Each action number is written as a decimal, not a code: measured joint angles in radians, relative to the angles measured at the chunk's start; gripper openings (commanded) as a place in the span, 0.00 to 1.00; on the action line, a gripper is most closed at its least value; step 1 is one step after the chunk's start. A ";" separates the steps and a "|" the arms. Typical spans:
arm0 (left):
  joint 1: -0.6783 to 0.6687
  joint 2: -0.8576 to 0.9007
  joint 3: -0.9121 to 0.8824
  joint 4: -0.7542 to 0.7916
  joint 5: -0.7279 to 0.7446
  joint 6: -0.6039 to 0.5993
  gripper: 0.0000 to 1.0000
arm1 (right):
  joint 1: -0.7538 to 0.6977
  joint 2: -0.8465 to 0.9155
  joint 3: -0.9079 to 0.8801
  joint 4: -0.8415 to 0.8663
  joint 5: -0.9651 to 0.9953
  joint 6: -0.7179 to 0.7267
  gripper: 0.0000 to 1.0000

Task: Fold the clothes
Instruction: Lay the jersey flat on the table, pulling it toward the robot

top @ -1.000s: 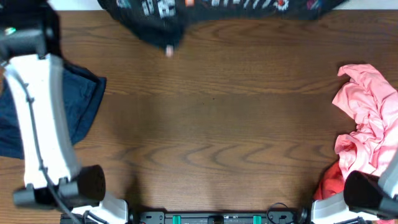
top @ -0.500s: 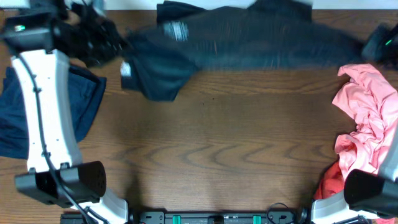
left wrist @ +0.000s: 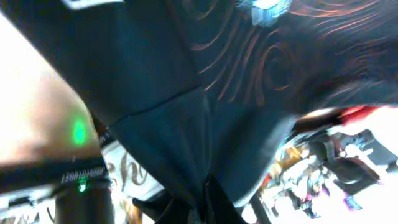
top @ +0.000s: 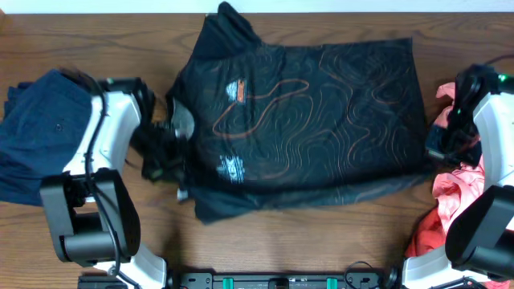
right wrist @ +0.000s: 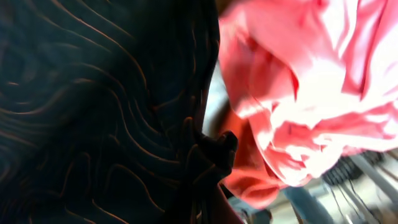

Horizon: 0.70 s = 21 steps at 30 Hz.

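I am laying the black jersey (top: 321,112), held up stretched between my grippers a second ago, flat across the upper-middle desk (top: 321,249). My left fingers (top: 163,152) and right fingers (top: 439,149) are pinching its sides, so folding can begin.

Two arms, alike in build. The left arm (top: 100,132) has a long, smooth white shell with rounded edges and a thin black cable (top: 91,152) running along it. A bulky black cylindrical joint (top: 88,229) sits at its lower end. The right arm (top: 491,128) shows the same white shell and black joint (top: 482,233), plus a small green light (top: 504,79). The left gripper (left wrist: 208,202) and right gripper (right wrist: 205,186) are black and blurred. A black base bar (top: 281,282) carries green connectors.
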 measured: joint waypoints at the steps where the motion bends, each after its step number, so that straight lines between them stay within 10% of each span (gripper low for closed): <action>1: 0.000 -0.005 -0.043 0.005 -0.008 0.002 0.06 | -0.003 0.000 -0.018 -0.006 0.011 0.004 0.01; 11: 0.012 -0.211 -0.175 0.146 -0.034 -0.027 0.06 | -0.011 -0.051 -0.061 0.088 0.068 0.028 0.01; 21: 0.062 -0.225 -0.156 0.599 -0.032 -0.187 0.06 | -0.011 -0.052 -0.091 0.486 -0.090 -0.027 0.01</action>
